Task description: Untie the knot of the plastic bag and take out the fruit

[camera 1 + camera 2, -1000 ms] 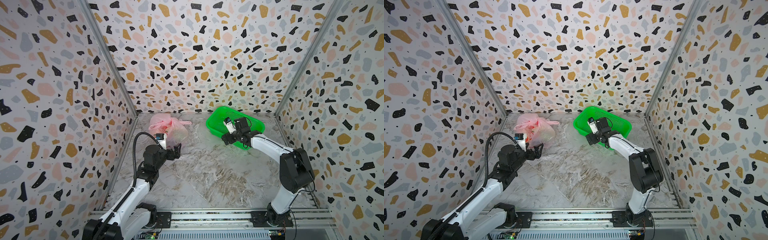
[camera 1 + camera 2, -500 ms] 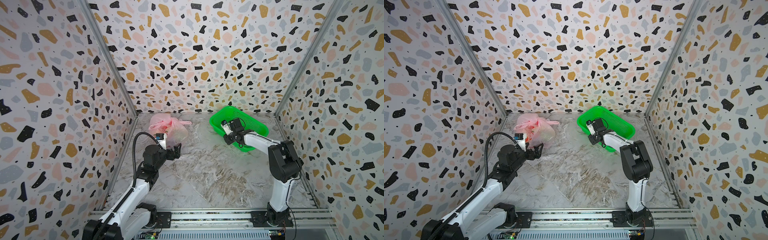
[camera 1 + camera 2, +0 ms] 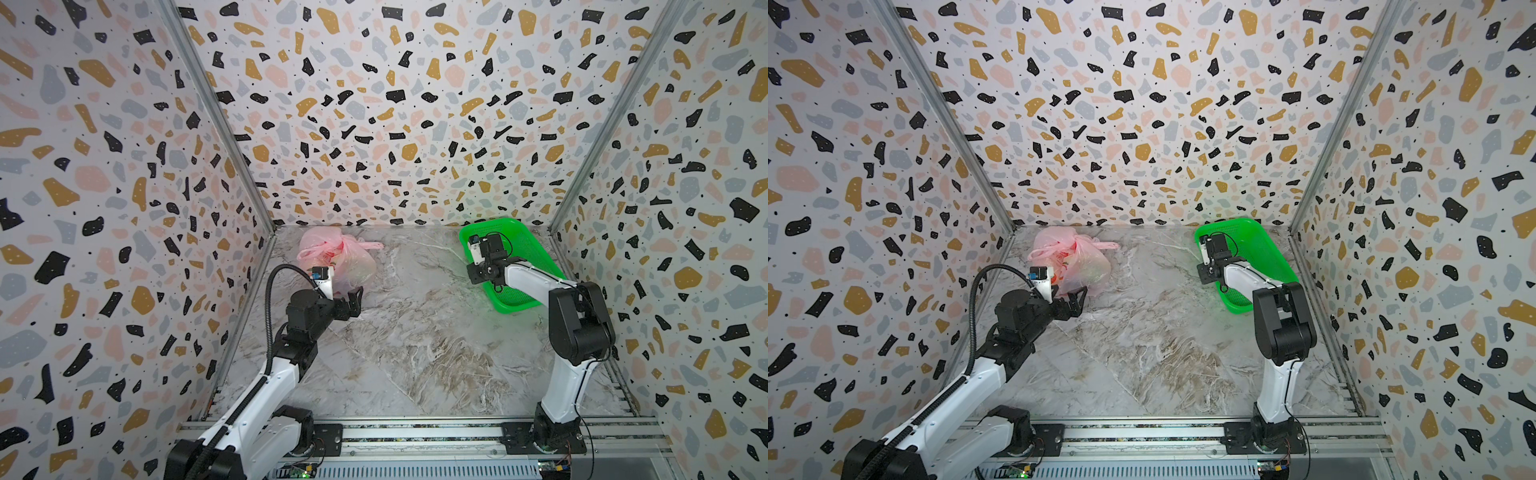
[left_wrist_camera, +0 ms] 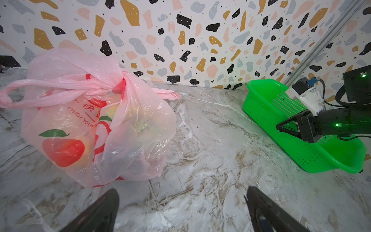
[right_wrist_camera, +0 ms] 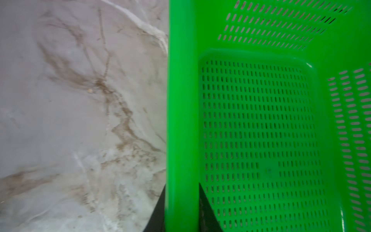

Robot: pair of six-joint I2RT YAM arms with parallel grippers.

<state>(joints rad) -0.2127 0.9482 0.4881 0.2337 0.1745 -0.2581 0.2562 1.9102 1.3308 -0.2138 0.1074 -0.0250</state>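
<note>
The pink plastic bag (image 3: 338,262) (image 3: 1077,266) (image 4: 96,124) lies at the back left of the marble table, its knot (image 4: 118,86) tied on top with strap tails out to both sides. The fruit (image 4: 112,112) shows only dimly through the film. My left gripper (image 3: 355,296) (image 3: 1077,300) (image 4: 181,189) hovers open just in front of the bag, nothing between its fingers. My right gripper (image 3: 473,272) (image 3: 1204,274) (image 5: 182,185) is shut on the left rim of the green basket (image 3: 528,249) (image 3: 1258,245) (image 4: 261,96) (image 5: 180,80), one finger inside and one outside.
The basket has nothing in it and stands at the back right, close to the right wall. Patterned walls enclose the table on three sides. Bare marble (image 3: 415,332) lies between the bag and the basket.
My right gripper has closed on the basket's rim, and the basket has slid to the right with it while that arm folded back. The left arm and the bag have not moved.
</note>
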